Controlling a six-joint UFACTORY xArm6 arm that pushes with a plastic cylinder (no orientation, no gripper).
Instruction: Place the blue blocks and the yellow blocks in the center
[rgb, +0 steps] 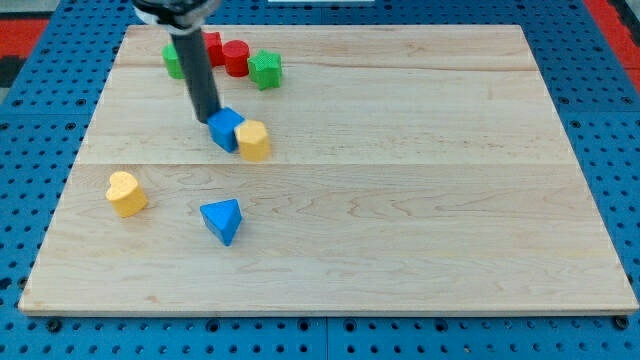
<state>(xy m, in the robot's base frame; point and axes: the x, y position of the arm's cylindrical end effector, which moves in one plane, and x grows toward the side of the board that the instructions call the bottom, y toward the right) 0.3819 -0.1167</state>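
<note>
My tip rests against the upper left side of a blue cube at the view's upper left. A yellow block touches the cube's right side. A yellow heart-shaped block lies at the left. A blue triangular block lies below the cube, to the right of the heart. All sit on the wooden board.
At the board's top left stand a red cylinder, a red block partly behind my rod, a green star-shaped block and a green block mostly hidden by the rod. Blue pegboard surrounds the board.
</note>
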